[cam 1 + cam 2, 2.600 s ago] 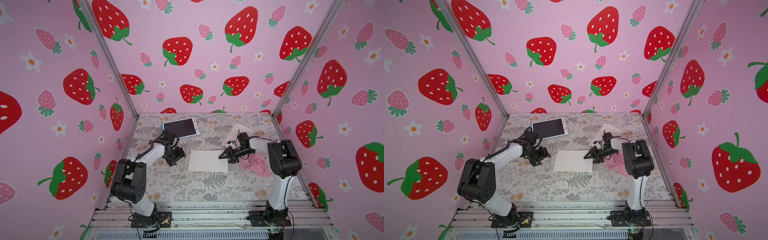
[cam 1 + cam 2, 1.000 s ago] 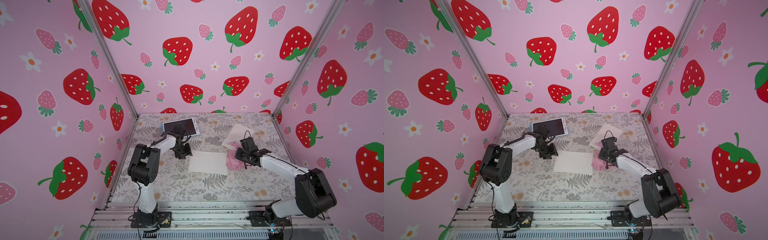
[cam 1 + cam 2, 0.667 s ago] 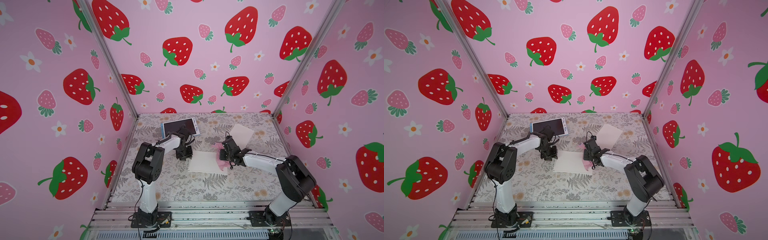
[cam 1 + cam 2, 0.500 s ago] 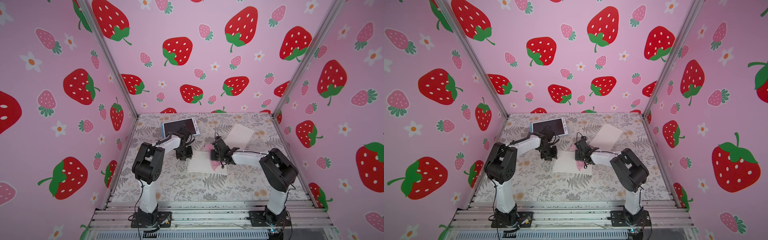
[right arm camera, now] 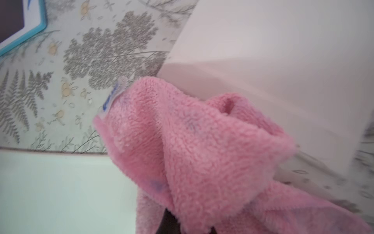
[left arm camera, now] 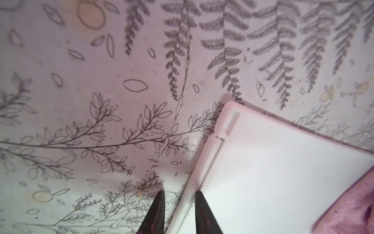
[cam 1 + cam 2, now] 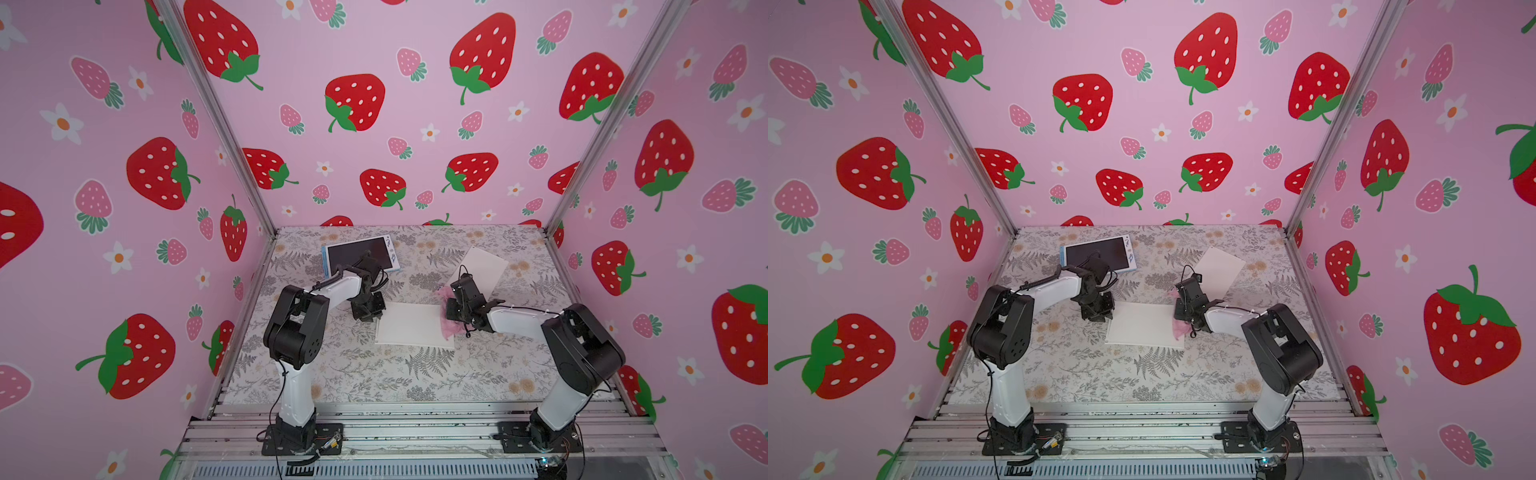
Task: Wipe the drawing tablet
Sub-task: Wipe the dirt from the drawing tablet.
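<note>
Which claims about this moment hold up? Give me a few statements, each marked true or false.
1. The right pincer is shut on a pink cloth. True.
2. The cloth rests on the dark-screen tablet. False: it sits at the edge of the white board nearest the right arm.
3. The left pincer straddles the white board's rim. True.
4. The white sheet lies on top of the board. False: it lies farther back, apart from the board.

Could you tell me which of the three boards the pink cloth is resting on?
The pink-rimmed white centre board; the dark-screened tablet and the far white board are without it.
</note>
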